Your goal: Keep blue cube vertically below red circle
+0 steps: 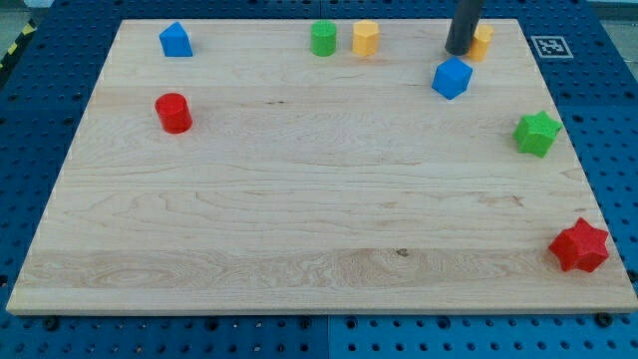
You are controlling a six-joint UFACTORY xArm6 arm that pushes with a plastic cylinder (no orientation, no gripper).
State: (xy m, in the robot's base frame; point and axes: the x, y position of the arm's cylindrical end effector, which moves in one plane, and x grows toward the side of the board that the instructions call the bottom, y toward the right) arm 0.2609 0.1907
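The blue cube [452,78] sits near the view's top right on the wooden board [319,229]. The red circle, a short cylinder [173,113], stands far off at the view's left, slightly lower in the view than the cube. My tip [460,51] rests on the board just above the blue cube, a small gap apart from it, and next to a yellow block [482,41] that the rod partly hides.
A blue house-shaped block [175,40] sits at the top left. A green cylinder [322,39] and a yellow hexagon block [366,38] stand at the top middle. A green star [537,134] and a red star [579,246] lie by the right edge.
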